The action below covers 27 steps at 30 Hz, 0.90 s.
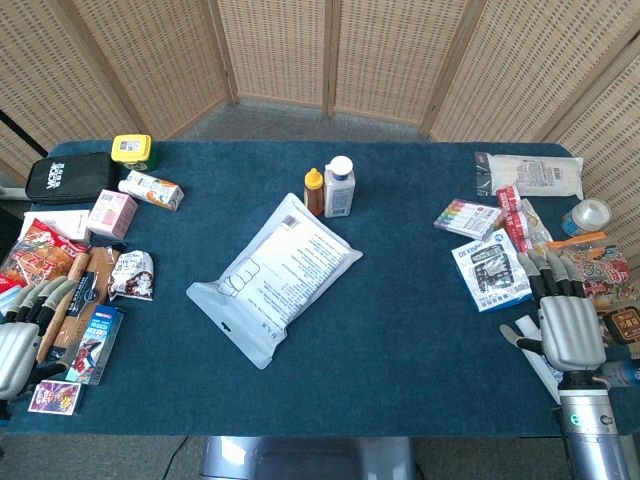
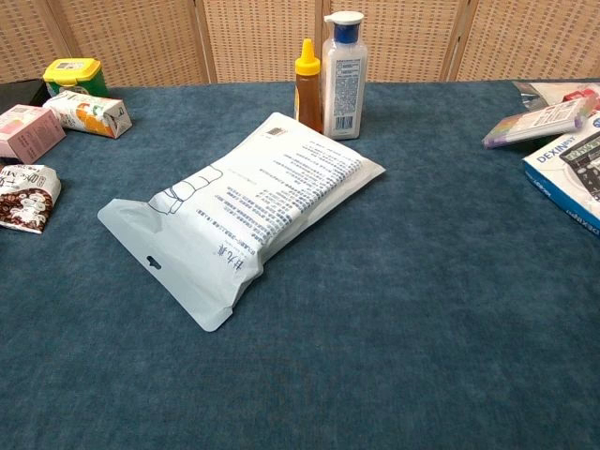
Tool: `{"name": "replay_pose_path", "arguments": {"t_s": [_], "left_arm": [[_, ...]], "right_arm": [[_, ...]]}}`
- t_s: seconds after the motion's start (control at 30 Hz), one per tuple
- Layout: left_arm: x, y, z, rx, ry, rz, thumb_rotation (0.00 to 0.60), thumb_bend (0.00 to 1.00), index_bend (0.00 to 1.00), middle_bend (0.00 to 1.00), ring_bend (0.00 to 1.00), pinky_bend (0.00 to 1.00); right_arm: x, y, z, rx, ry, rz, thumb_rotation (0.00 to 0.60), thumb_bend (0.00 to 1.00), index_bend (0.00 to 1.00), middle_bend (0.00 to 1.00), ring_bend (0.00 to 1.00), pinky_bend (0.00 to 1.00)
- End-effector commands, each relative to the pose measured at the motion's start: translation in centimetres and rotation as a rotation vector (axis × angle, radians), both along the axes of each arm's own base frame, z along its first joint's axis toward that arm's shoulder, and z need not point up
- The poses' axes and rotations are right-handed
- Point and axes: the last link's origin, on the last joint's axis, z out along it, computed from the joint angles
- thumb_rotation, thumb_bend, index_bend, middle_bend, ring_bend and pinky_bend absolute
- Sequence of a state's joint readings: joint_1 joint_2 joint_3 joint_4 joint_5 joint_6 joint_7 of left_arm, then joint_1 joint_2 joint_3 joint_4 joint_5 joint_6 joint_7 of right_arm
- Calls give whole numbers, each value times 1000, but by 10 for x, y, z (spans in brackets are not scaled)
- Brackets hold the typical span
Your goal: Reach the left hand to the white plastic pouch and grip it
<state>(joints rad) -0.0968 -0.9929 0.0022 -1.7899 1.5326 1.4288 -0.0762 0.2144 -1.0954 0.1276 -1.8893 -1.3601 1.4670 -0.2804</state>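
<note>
Here the white plastic pouch [image 1: 277, 277] lies flat mid-surface, the left robot hand [image 1: 22, 330] well left of it, fingers spread, holding nothing.

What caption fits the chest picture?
White plastic pouch lies flat on blue table, two bottles behind it.

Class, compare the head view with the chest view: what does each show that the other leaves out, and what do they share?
Only the head view shows both hands: the left hand hovering by the snack packets at the table's left edge, the right hand at the right edge, each holding nothing, and the black case at the far left.

Only the chest view shows the side of the white plastic pouch.

Both show the pouch, the honey bottle and the white bottle.
</note>
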Motion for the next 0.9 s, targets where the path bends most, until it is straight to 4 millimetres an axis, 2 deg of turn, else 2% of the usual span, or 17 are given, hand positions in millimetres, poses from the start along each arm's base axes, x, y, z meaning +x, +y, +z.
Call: {"name": "replay_pose_path", "arguments": {"t_s": [0.03, 0.27, 0.47, 0.73, 0.9], "left_arm": [[-1, 0, -1, -5, 0, 2, 600, 471, 0, 0, 0, 0], [-5, 0, -2, -20, -1, 2, 600, 473, 0, 0, 0, 0], [-9, 9, -7, -54, 94, -36, 600, 472, 0, 0, 0, 0], [-9, 31, -35, -139, 163, -104, 600, 449, 0, 0, 0, 0], [1, 42, -56, -197, 178, -163, 600, 394, 0, 0, 0, 0]], "right_arm": [[0, 0, -1, 4, -9, -2, 600, 106, 0, 0, 0, 0], [2, 4, -1, 6, -24, 5, 600, 107, 0, 0, 0, 0], [1, 8, 1, 1, -27, 1, 600, 107, 0, 0, 0, 0], [1, 11, 6, -13, -23, -11, 600, 107, 0, 0, 0, 0], [0, 12, 10, -21, -20, -21, 600, 107, 0, 0, 0, 0]]}}
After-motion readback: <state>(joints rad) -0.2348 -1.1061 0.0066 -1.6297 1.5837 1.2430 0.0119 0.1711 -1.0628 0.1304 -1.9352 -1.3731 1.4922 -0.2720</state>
